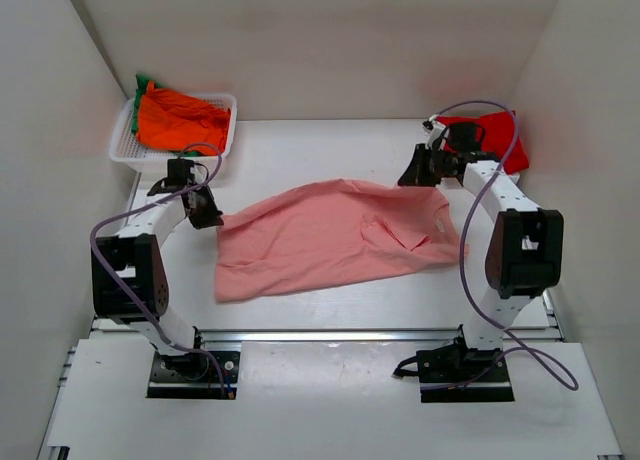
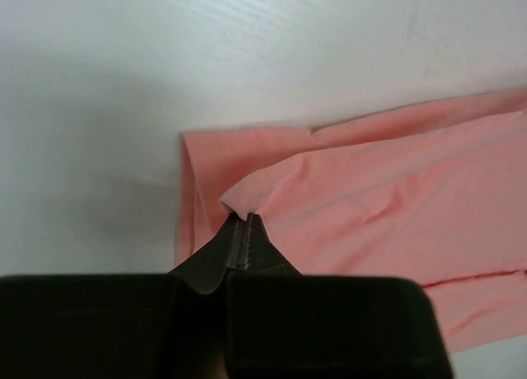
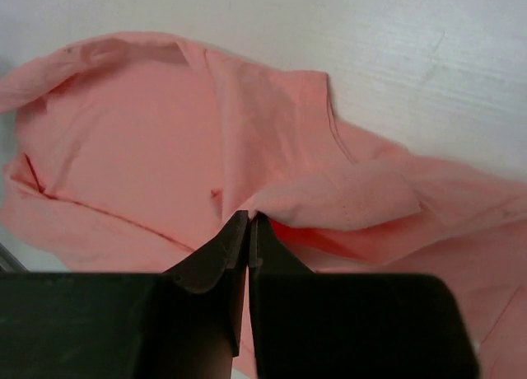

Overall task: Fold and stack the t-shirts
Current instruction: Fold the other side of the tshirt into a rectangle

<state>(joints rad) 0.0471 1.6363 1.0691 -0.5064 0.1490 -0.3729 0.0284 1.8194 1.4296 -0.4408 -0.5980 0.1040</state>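
Observation:
A large salmon-pink t-shirt (image 1: pixel 330 235) lies spread and wrinkled across the middle of the table. My left gripper (image 1: pixel 207 218) is at its left edge, shut on a pinch of the pink fabric (image 2: pixel 247 194). My right gripper (image 1: pixel 413 173) is at the shirt's far right corner, shut on a fold of the pink fabric (image 3: pixel 346 202). A bright red t-shirt (image 1: pixel 497 140) lies at the back right, behind the right arm. An orange t-shirt (image 1: pixel 175 120) lies in the basket with a green one (image 1: pixel 142 84) showing under it.
The white latticed basket (image 1: pixel 226 101) stands at the back left corner, just behind my left arm. White walls close in the table on the left, back and right. Bare white tabletop (image 1: pixel 320 150) lies behind the pink shirt.

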